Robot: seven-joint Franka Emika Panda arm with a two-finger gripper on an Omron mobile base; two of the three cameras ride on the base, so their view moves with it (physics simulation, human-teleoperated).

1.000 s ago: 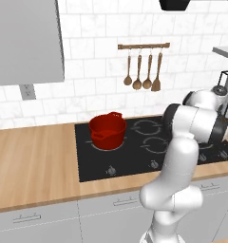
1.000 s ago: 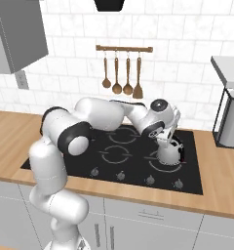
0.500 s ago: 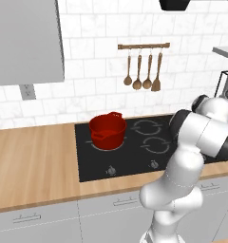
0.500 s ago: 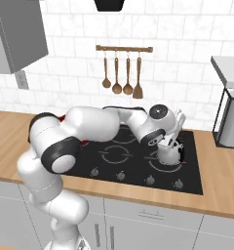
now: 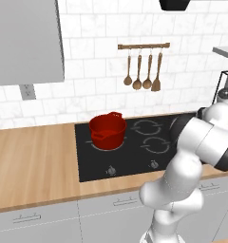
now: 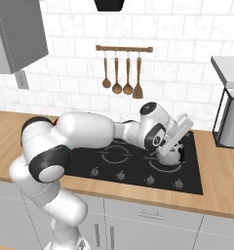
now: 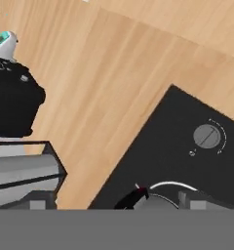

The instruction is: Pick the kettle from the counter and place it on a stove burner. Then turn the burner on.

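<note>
The small silver kettle [image 6: 168, 155] stands on the front right burner of the black stove [image 6: 133, 168], its dark handle toward the right. My gripper [image 6: 185, 122] hangs just above and to the right of it, open, tilted up toward the wall, holding nothing. In the hand view the kettle's grey top [image 7: 158, 201] shows at the bottom edge, beside a round stove knob [image 7: 207, 135] and the wood counter [image 7: 114, 73]. In the left base view my own arm hides the kettle.
A red two-handled pot [image 5: 107, 130] sits on the left burner. Several knobs [image 6: 150, 179] line the stove's front edge. A coffee machine [image 6: 231, 127] stands on the counter [image 6: 221, 180] at the right. Wooden utensils [image 6: 121, 73] hang on the wall.
My hand has lifted off the kettle and swung up and to the right, tilting its fingers away. The kettle has stayed on the front right burner.
</note>
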